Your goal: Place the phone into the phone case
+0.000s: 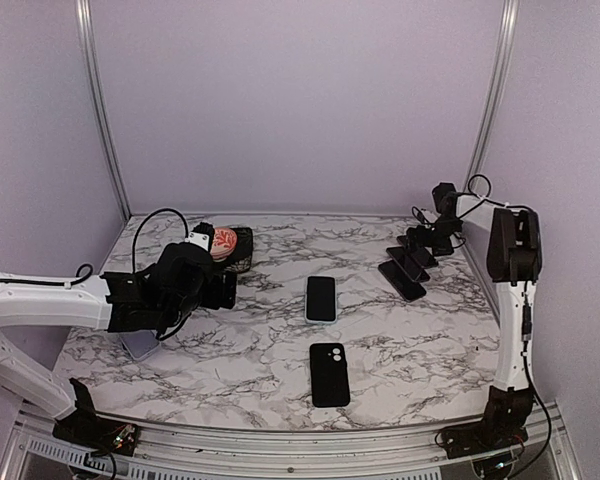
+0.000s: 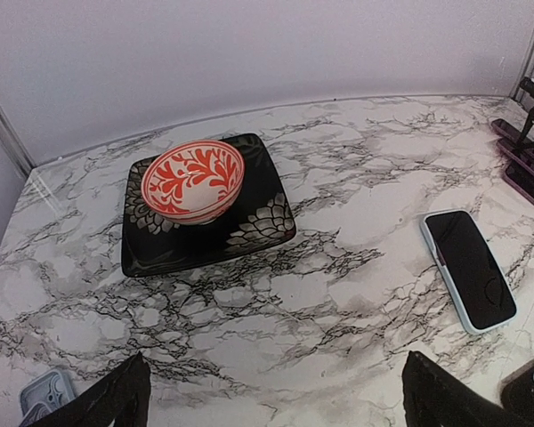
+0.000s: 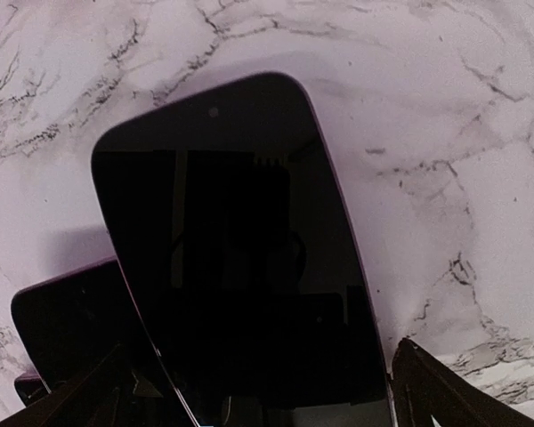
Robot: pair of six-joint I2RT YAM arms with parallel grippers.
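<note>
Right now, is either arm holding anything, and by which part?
The left gripper is open and empty. The right gripper straddles a dark phone at its long edges; it is open and not gripping it.

the white marble-patterned table (image 1: 420, 335) carries a black square plate (image 1: 243, 263) at far left and a pale grey-blue case (image 1: 140, 346) at near left. a light-blue-edged phone (image 1: 321, 298) lies at centre, a black phone case (image 1: 329, 374) just nearer, and a row of overlapping dark phones (image 1: 405, 268) at far right.

Walls: we see plain lilac panels (image 1: 300, 100) on 3 sides.
Posts: 2 metal rails (image 1: 98, 110) at back corners.
Table: white marble top (image 1: 420, 340), grey veins.
</note>
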